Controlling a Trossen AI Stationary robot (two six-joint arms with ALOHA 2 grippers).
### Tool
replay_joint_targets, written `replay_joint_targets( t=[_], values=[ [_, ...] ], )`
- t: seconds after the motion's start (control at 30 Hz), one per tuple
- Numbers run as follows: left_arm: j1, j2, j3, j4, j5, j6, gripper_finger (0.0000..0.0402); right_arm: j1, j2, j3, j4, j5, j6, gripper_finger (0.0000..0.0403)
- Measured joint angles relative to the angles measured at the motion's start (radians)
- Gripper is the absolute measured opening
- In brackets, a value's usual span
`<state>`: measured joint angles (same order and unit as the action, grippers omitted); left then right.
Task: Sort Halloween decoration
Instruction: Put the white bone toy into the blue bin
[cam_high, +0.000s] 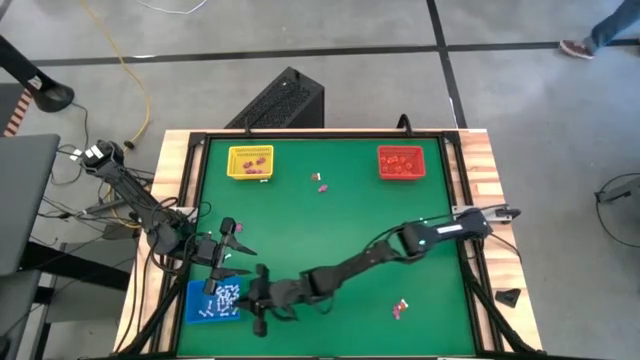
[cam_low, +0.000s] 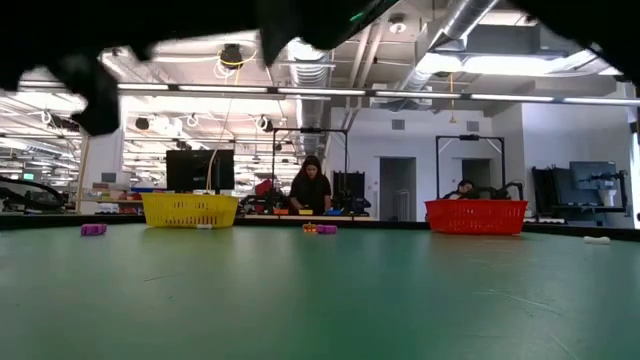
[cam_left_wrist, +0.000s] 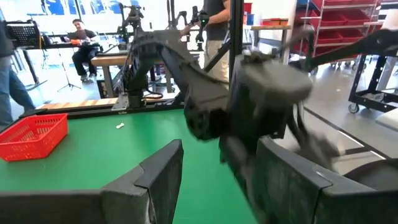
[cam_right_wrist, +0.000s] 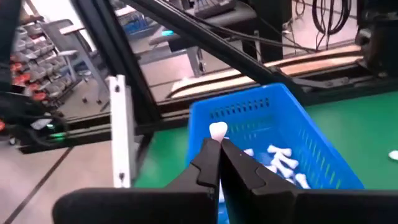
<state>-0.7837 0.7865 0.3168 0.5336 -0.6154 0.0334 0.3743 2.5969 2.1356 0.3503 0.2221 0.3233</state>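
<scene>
right claw (cam_right_wrist: 216, 144) pinches a small white stick-like trinket (cam_right_wrist: 218, 130) over the blue plastic tray (cam_right_wrist: 323, 146), apparently to drop it with the other whites; left claw (cam_high: 232, 240) waits open nearby.

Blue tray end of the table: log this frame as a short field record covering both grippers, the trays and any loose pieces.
right gripper: over the blue tray, shut on a white piece
left gripper: open, waiting beside the blue tray
blue tray contents: white pieces
yellow tray: purple-pink pieces
red tray: orange-red pieces
loose trinkets: a small group between the yellow and red trays, another near the front right
</scene>
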Motion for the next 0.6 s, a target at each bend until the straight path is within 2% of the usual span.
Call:
replay_joint_targets(
  t=[0.1, 0.2, 0.4, 0.6],
  values=[
    [0.000, 0.000, 0.000, -0.004, 0.000, 0.000, 0.0197, -0.020, 0.084, 0.133, -0.078, -0.015, 0.010, 0.0038],
    [0.000, 0.000, 0.000, -0.005, -0.001, 0.000, 0.0197, -0.037, 0.131, 0.207, -0.111, -0.016, 0.016, 0.0041],
    [0.000, 0.000, 0.000, -0.018, -0.001, 0.000, 0.0197, -0.042, 0.141, 0.217, -0.131, -0.016, 0.001, 0.0066],
    [0.000, 0.000, 0.000, -0.021, -0.002, 0.000, 0.0197, -0.042, 0.135, 0.217, -0.148, -0.015, -0.018, 0.0116]
  ],
)
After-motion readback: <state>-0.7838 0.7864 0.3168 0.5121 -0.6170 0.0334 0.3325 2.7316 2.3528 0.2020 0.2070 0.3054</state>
